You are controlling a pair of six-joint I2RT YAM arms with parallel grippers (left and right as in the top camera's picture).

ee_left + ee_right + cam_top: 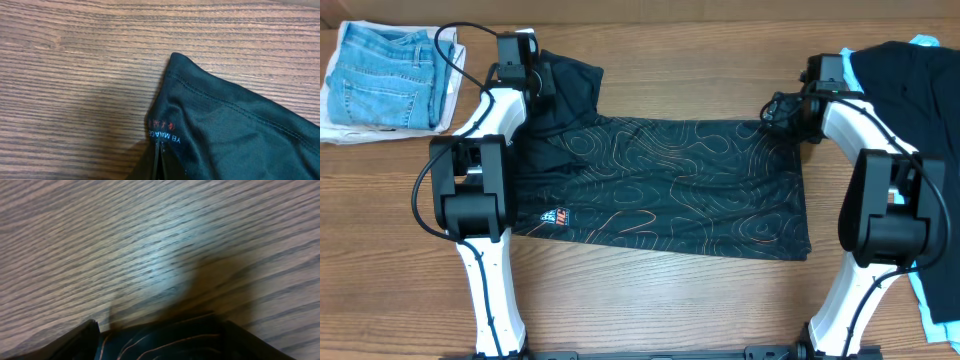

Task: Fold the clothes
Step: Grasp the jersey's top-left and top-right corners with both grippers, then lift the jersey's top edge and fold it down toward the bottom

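Worktop, from overhead: brown wood grain; a black shirt with thin orange contour lines lies flat across the middle, one sleeve bunched at its far-left corner.
Overhead, arms: the left fingers sit on that bunched sleeve and the right fingers at the shirt's far-right corner. From up here I cannot read how wide either pair stands.
Overhead, surroundings: folded jeans far left and a dark garment far right, both apart from the shirt.
Left wrist view: the left fingers are pressed together, at the sleeve's side edge, the stitched hem lying on the wood beyond them; small white lettering sits beside the fingertips.
Right wrist view: blurred; the right fingers stand wide apart with orange-lined cloth between them at the bottom edge. I cannot tell whether they touch it.
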